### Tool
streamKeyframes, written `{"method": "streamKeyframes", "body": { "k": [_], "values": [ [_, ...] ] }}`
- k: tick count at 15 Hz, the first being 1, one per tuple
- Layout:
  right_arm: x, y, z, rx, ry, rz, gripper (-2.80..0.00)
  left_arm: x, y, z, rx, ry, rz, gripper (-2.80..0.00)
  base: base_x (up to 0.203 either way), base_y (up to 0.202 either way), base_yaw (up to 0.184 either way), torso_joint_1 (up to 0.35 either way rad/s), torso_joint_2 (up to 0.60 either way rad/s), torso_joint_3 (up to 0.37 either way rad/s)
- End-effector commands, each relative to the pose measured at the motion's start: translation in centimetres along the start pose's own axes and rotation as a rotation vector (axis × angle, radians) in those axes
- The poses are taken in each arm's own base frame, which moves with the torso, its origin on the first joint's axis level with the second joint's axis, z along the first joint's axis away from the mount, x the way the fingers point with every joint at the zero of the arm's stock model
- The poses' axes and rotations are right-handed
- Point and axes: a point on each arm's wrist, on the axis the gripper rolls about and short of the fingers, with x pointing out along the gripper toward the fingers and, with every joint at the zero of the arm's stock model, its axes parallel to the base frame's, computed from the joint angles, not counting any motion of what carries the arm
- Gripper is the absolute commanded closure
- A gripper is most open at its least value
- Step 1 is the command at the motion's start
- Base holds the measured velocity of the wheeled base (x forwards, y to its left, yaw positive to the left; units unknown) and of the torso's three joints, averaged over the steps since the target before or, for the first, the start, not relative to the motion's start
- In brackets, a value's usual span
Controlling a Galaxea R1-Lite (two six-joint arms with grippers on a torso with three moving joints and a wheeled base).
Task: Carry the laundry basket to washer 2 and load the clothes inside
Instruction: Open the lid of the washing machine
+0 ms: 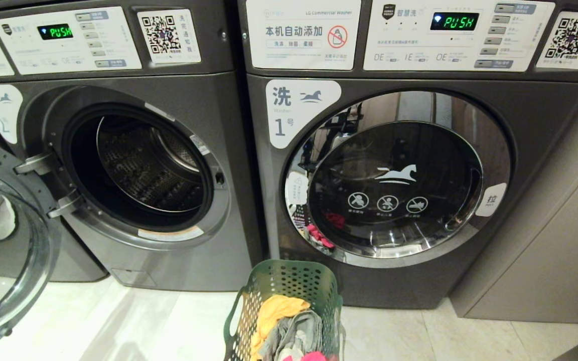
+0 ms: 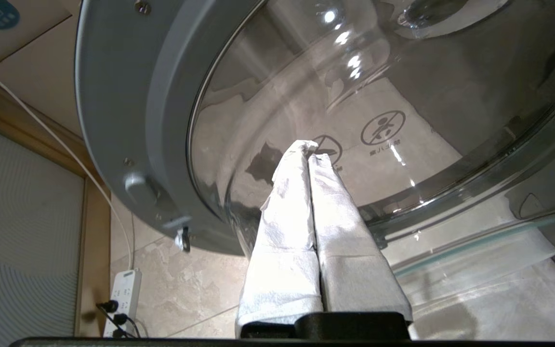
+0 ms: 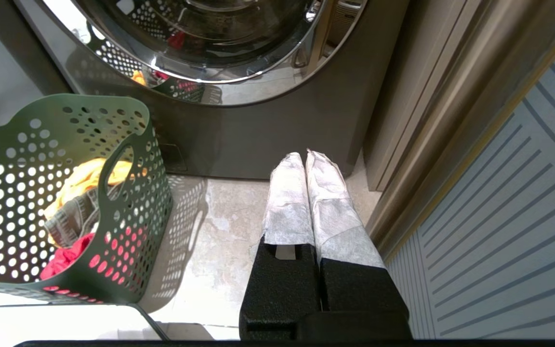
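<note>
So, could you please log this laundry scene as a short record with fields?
washer 2: door swung open, drum looks empty
washer 1: door closed
laundry basket: on floor before washer 1
clothes: yellow, grey, pink-red, all in basket
left tool: shut, empty, by open door glass
right tool: shut, empty, beside basket

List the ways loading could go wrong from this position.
1. The laundry basket stands on the floor in front of washer 1, not washer 2, so each garment must be carried sideways and might drop.
2. Washer 2's open door hangs right by the shut left gripper; a swing could knock it.
3. The clothes lie tangled, so one grab may drag several.
</note>
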Motion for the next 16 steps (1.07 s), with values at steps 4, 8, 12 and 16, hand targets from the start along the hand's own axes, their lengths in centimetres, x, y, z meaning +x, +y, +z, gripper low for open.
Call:
{"method": "streamKeyframes", "body": {
  "k": [4,8,12,16],
  "values": [
    [0.0,0.0,0.0,0.000,0.002,0.000,0.00,1.8,-0.3,-0.1,0.000,0.010,-0.003,0.00,0.000,0.000,0.000,0.000,0.00,0.000],
    [0.0,0.0,0.0,0.000,0.002,0.000,0.00,-0.3,-2.1,0.6,-0.040,-0.051,-0.256,0.00,0.000,0.000,0.000,0.000,0.00,0.000],
    [0.0,0.0,0.0,0.000,0.002,0.000,0.00,-6.6,-6.0,1.9,-0.060,-0.142,-0.575,0.00,0.000,0.000,0.000,0.000,0.00,0.000],
    [0.0,0.0,0.0,0.000,0.002,0.000,0.00,-16.0,-6.0,-0.8,-0.055,-0.166,-0.751,0.00,0.000,0.000,0.000,0.000,0.00,0.000]
  ]
}}
